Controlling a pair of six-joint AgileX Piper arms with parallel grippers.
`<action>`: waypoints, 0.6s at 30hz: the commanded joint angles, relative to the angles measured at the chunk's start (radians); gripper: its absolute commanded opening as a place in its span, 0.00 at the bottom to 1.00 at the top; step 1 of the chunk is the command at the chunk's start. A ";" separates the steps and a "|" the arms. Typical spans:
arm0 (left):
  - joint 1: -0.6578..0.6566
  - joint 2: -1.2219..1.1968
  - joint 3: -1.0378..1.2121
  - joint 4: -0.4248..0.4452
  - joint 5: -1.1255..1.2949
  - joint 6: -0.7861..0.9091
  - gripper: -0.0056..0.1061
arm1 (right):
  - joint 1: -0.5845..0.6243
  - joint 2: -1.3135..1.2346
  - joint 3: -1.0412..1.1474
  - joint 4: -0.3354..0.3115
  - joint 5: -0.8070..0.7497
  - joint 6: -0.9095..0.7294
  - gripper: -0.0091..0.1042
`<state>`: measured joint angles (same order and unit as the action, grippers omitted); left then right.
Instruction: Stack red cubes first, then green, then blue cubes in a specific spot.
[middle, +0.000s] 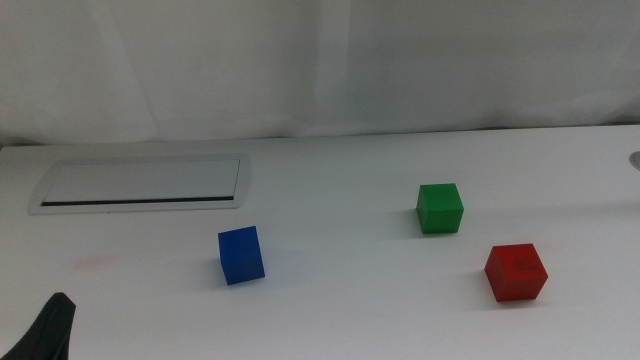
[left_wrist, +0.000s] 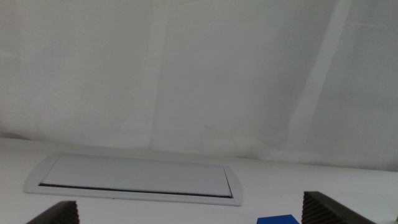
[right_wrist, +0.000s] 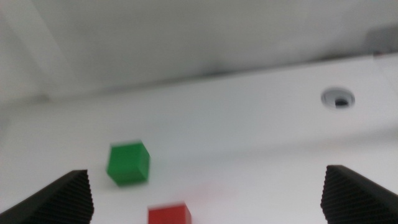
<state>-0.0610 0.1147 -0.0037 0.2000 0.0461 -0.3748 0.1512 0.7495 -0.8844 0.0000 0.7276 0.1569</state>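
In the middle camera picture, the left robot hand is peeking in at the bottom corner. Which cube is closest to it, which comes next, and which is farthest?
From the left end effector, low in the left corner:
1. blue cube, left of centre.
2. green cube, right of centre, farther back.
3. red cube, far right, nearer the front.

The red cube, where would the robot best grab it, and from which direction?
Probably from straight above, with the right pincer open around two opposite flat sides of the red cube. It sits alone on the table, clear of the green cube, turned slightly, so the pincer should rotate to match.
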 joint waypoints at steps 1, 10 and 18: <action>0.002 -0.002 0.039 -0.007 -0.012 -0.010 0.85 | -0.003 0.097 -0.061 0.000 0.086 -0.038 0.99; 0.002 -0.002 0.039 -0.007 -0.012 -0.010 0.85 | 0.003 0.403 -0.235 0.050 0.326 -0.090 0.99; 0.002 -0.002 0.039 -0.007 -0.012 -0.010 0.85 | 0.119 0.543 -0.240 0.045 0.303 -0.062 0.99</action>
<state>-0.0610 0.1147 -0.0037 0.2000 0.0461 -0.3767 0.2476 1.2704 -1.1182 0.0448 1.0453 0.0857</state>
